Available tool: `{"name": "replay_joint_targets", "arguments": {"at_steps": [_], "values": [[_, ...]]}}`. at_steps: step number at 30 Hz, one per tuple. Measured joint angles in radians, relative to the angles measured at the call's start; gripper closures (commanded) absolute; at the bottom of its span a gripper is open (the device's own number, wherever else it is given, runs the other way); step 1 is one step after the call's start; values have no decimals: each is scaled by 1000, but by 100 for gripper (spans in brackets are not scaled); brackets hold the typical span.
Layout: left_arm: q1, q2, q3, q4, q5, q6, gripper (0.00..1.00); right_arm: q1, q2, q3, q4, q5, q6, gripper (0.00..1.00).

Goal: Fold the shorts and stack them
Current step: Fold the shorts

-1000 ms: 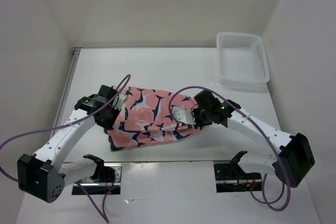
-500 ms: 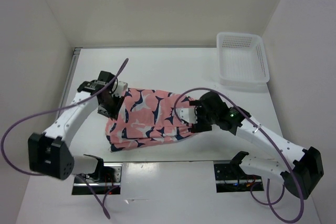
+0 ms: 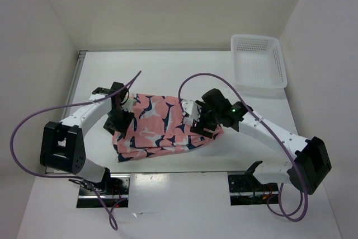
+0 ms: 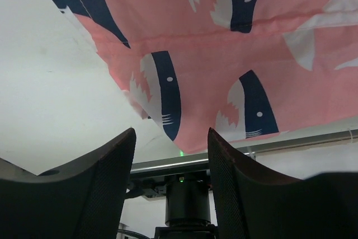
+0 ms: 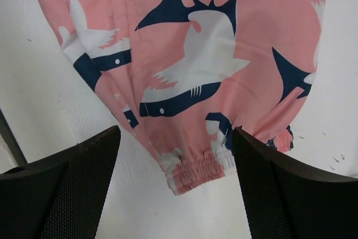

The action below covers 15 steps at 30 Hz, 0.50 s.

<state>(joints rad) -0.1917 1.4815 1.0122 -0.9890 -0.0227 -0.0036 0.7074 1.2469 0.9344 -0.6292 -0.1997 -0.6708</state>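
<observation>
The shorts (image 3: pixel 159 127), salmon-pink with navy and white sharks, lie folded in a flat bundle at the middle of the table. My left gripper (image 3: pixel 121 119) hangs over their left edge. In the left wrist view it (image 4: pixel 171 135) stands open, nothing between the fingers (image 4: pixel 95 188), and the shorts (image 4: pixel 224 54) lie just beyond the tips. My right gripper (image 3: pixel 196 122) is over the right end. In the right wrist view it (image 5: pixel 176 132) is open above the shorts (image 5: pixel 212 43), with the elastic waistband (image 5: pixel 196 172) between the spread fingers (image 5: pixel 291 194), untouched.
A white mesh basket (image 3: pixel 258 62) stands at the back right corner. White walls close the table in on three sides. Purple cables (image 3: pixel 193 79) loop above both arms. A metal rail (image 4: pixel 235 155) runs along the table's near edge.
The right gripper has opened and let go of the shorts' right end. The left gripper has widened, and the left arm's elbow has swung away from the left wall.
</observation>
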Motion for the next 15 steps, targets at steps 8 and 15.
{"name": "replay_joint_targets", "arguments": {"at_steps": [8, 15], "values": [[0, 48, -18, 43, 12, 0, 39, 0, 13, -10, -15, 12, -15, 15], [0, 111, -40, 81, -26, 0, 45, 3, 17, -16, -21, 30, -30, 11]]}}
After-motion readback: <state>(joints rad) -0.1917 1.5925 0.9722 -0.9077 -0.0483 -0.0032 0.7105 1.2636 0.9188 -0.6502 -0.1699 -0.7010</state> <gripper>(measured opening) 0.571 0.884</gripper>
